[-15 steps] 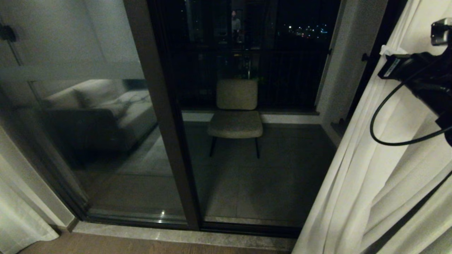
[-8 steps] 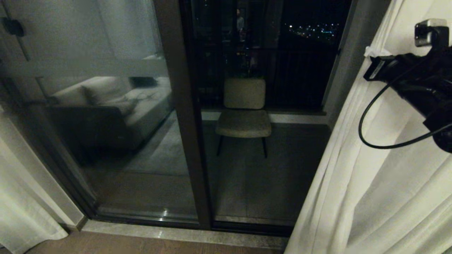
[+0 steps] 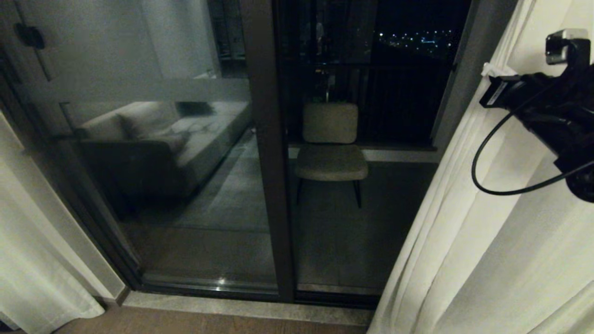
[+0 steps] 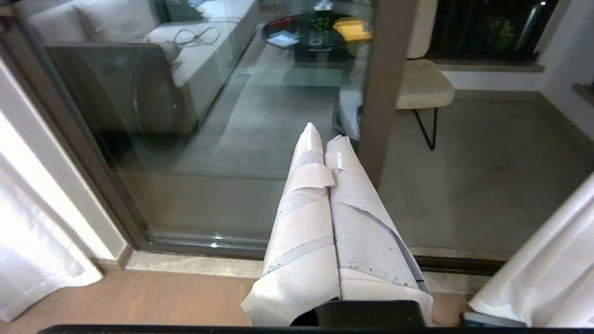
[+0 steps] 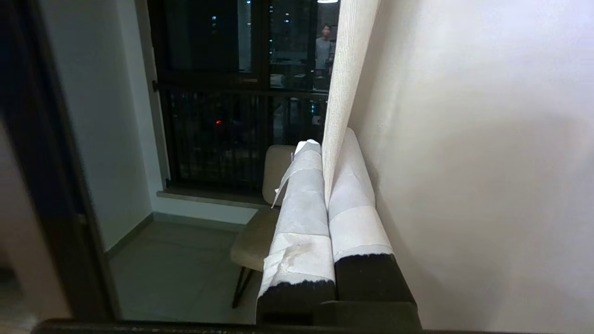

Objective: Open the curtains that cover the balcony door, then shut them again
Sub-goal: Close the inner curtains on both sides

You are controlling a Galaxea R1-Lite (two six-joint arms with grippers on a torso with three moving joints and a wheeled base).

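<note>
Balcony door: dark-framed glass panels, frosted band across the left pane, dark handle at upper left. Glass is uncovered across the middle of the head view.

Curtains: 2 cream panels, both drawn to the sides. Left panel bunched at the lower left edge, hem on the wood floor. Right panel hangs in pleats along the right side, leading edge just beside the door frame.

Right gripper: up at the right panel's leading edge, taped fingers pressed together with a fold of the curtain pinched between them. The black arm and a looping cable lie in front of the fabric.

Left gripper: low, pointing at the door's centre post, taped fingers touching each other, holding nothing.

Beyond the glass: beige chair on the balcony floor, dark railing behind it, city lights. The left pane reflects a sofa.
</note>
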